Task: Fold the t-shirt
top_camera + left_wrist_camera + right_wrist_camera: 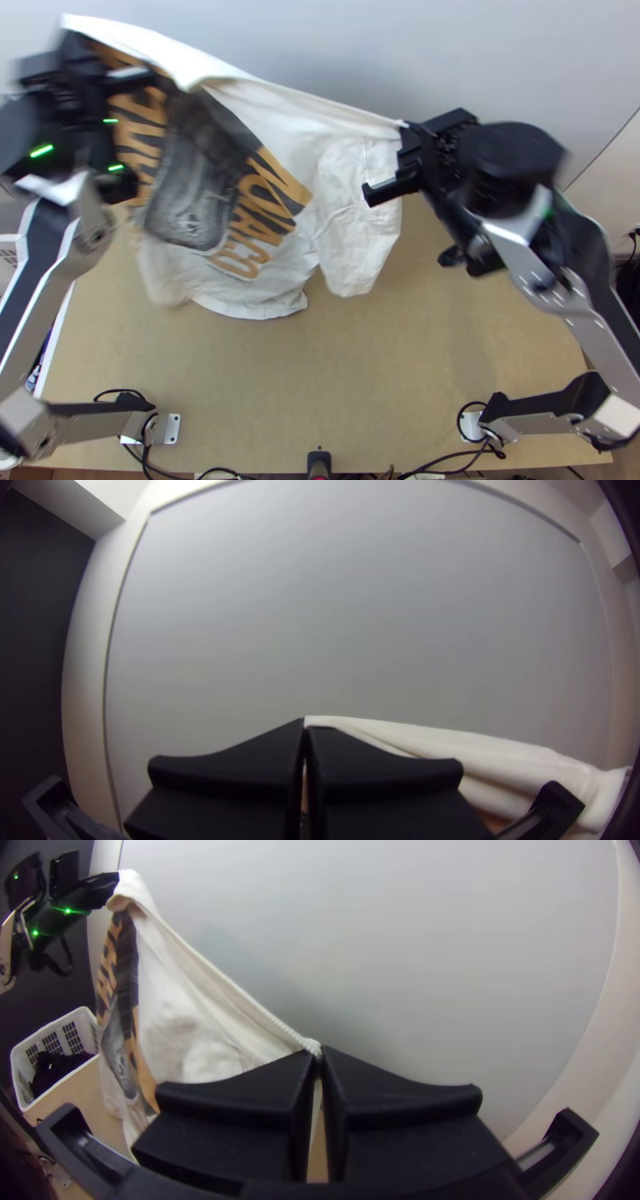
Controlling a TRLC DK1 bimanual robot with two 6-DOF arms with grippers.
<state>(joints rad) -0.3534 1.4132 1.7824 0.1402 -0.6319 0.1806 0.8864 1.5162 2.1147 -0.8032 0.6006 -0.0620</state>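
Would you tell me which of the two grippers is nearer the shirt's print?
The left gripper: the print hangs right beside it, whereas plain white cloth separates the print from the right gripper.

We saw soft, diffuse brightness on the pale wall, small green lights glowing, blur over the left arm and right arm, wrist-view edges bowed.

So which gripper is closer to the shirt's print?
Left. The left gripper pinches the shirt close beside its print; the right gripper pinches it farther off, across plain white cloth.
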